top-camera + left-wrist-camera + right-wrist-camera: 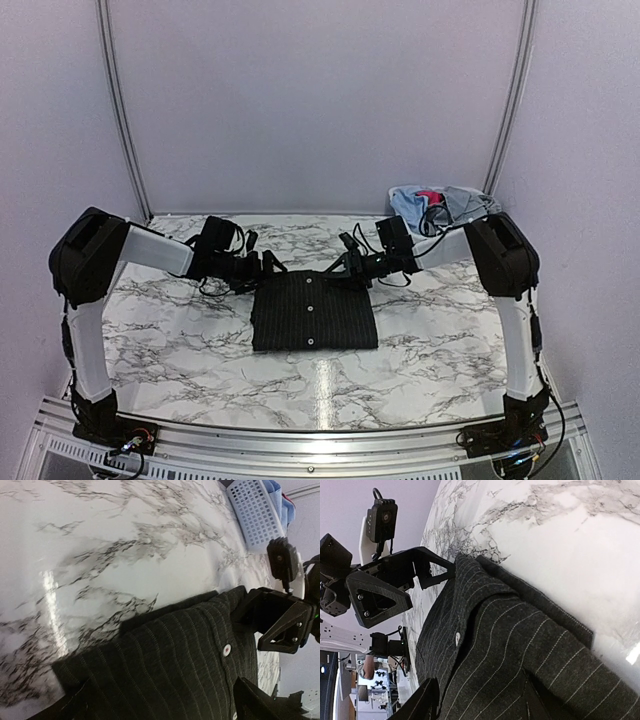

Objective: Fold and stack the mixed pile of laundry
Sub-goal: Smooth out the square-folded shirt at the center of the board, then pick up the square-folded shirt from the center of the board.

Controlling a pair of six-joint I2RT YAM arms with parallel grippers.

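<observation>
Left pincer (270,266) gapes over the pinstriped shirt (312,312); right pincer's (347,268) hold unclear; overhead alone shows it whole.

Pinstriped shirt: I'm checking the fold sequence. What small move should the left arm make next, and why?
Probably close the left gripper on the far left corner of the shirt: its jaws stand open over that edge, while the right gripper sits at the far right corner, so both could lift together.
</observation>
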